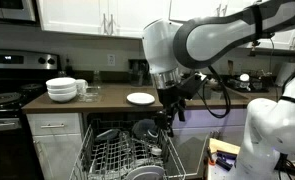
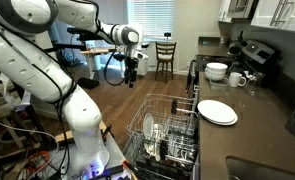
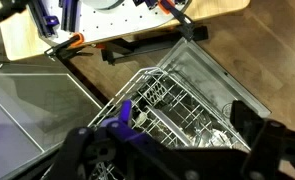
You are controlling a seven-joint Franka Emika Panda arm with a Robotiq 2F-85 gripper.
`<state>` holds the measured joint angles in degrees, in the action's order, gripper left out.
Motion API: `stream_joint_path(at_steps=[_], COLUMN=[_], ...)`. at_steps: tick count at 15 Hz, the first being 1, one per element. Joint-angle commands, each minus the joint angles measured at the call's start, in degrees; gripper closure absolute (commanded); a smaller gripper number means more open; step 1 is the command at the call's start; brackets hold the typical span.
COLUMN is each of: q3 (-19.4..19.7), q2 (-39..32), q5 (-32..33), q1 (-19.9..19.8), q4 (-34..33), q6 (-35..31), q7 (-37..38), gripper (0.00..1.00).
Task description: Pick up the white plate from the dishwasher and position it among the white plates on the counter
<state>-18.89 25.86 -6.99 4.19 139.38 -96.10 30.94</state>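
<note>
My gripper point(image 1: 170, 103) hangs above the open dishwasher point(image 1: 122, 155), jaws spread wide, holding nothing and touching nothing. In the wrist view its two dark fingers point(image 3: 82, 150) frame the dishwasher's grey wire rack point(image 3: 177, 105) below, which is pulled out over the dropped door. A flat white plate point(image 1: 140, 98) lies on the dark counter point(image 1: 107, 100) just above the dishwasher. A stack of white bowls point(image 1: 61, 90) stands farther along the counter from the dishwasher. Among the rack's dishes I can pick out a white plate standing upright.
</note>
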Motion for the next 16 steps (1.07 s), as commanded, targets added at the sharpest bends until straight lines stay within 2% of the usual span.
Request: stream_joint_path(at_steps=[1, 7, 11, 16], q3=[0.97, 0.97, 0.97, 2.45], q2=[-0.17, -0.17, -4.37, -12.34], q5=[0.37, 0.37, 5.84, 13.48], q1=[1.06, 1.06, 0.26, 0.86], q4=[-0.09, -0.09, -1.43, -2.34], q6=[0.09, 0.09, -2.23, -11.93], q7=[0.37, 0.37, -1.66, -7.91], gripper=[0.00, 0.00, 0.00, 0.00])
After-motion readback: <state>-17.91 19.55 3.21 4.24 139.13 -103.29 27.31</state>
